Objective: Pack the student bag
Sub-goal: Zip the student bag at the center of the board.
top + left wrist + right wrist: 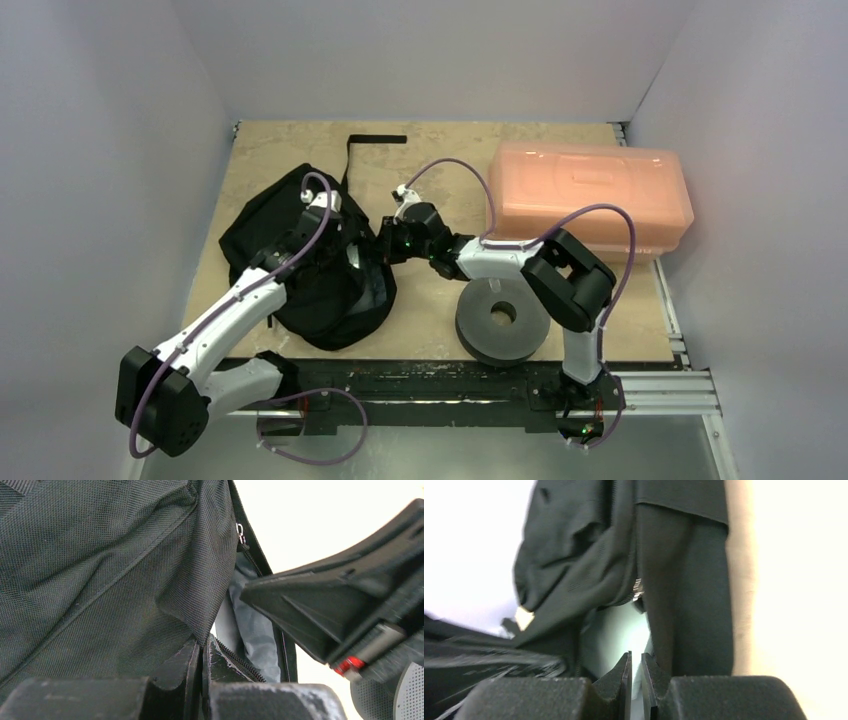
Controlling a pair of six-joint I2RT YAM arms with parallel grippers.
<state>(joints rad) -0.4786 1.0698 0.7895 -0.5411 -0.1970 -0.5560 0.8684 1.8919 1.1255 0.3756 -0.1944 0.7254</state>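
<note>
Student bag [335, 300] lies slumped on the table [430, 310] toward 9 o'clock in the overhead view, a soft, rounded heap of black cloth. It is creased and floppy, and one long black strap [352, 160] runs away from it toward 12 o'clock, ending in a flat bar. Up close the cloth shows a fine woven twill that folds and puckers. Along the mouth run a dark zip [240, 662] and a small metal pull [241, 532], and pale grey lining [255, 640] shows inside the gap.

The left gripper [202, 650] sits over the bag's upper part, near its 1 o'clock. Its fingers are pressed together with a fold of the bag's edge cloth running down between them.

The right gripper [636, 662] meets the bag at its 3 o'clock edge, pointing at the mouth. Its fingers stand almost together with a thin slit left between them. Pale lining shows beyond the slit, and I cannot tell whether any cloth is caught in it.

A translucent orange lidded box [590, 195] sits at 2 o'clock on the table, well apart from the bag. A dark grey round spool [503, 325] lies flat at 5 o'clock, just under the right arm's elbow.
</note>
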